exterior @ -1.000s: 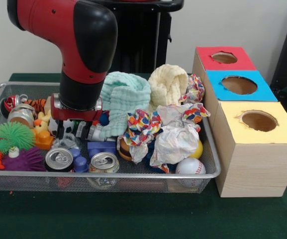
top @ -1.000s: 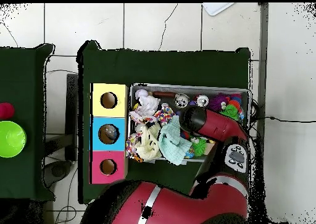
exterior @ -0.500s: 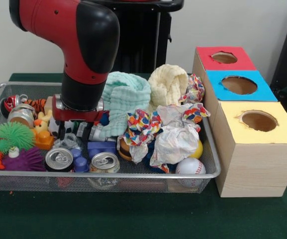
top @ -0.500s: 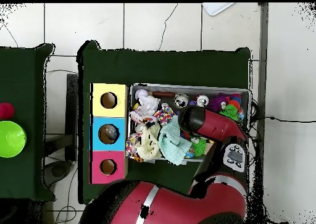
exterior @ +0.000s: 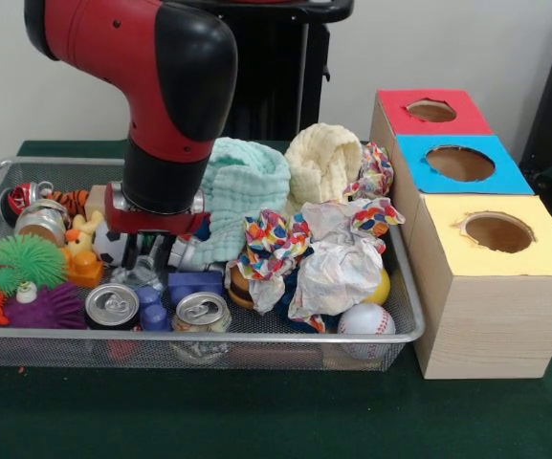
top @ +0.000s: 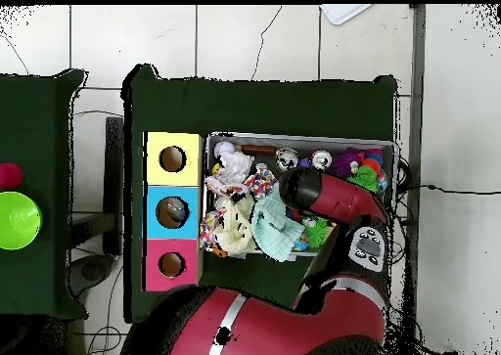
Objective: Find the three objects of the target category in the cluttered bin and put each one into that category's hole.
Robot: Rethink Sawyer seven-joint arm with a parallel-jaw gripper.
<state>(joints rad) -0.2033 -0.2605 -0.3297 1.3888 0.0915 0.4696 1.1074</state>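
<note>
White wall (exterior: 467, 38) behind; dark green table covering (exterior: 256, 421); pale tiled floor (top: 245, 38).

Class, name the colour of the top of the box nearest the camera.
Yellow top, clearest in the front view.

Arm (exterior: 161, 96) displaced slightly toward the boxes' side of the bin (exterior: 405, 316) in the front view, and a little lower than one second earlier. Gripper (exterior: 142, 253) correspondingly shifted, now low among the clutter just behind the two cans (exterior: 113, 306). In the overhead view the arm's wrist (top: 298, 188) has likewise edged toward the boxes.
</note>
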